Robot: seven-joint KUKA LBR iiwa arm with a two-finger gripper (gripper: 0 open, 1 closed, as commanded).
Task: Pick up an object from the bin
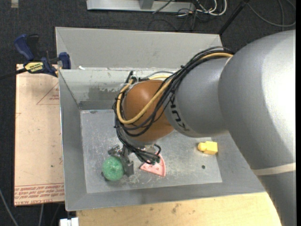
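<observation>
The big grey arm (263, 102) is the nearest thing, coming in from the right side of the view and covering the far right corner of the bin (70, 135). At its wrist sits a rounded orange cover (146, 109), with black and yellowish cables (123, 112) looped round it. Below the cover the gripper (126, 160) hangs low over the near left part of the bin floor, its tip down among the things lying there. The cover and the cables sit in the way, so I cannot tell whether the gripper is spread or closed, and nothing can be seen held in it.

The bin is grey metal with sloping walls and a flat, scuffed floor, and three loose things lie in it. A green ball (113, 169) with a rough, mottled surface rests on the floor just beside the gripper's tip, on the side toward the view's left and a little nearer the front wall; it looks to be touching or all but touching the dark tip. On the gripper's other side, toward the view's right, lies a flat pink wedge (154, 167) with a paler middle, also just beside the tip. A small yellow block (208, 148) sits well apart from the gripper, farther to the view's right, close under the arm's grey body.
</observation>
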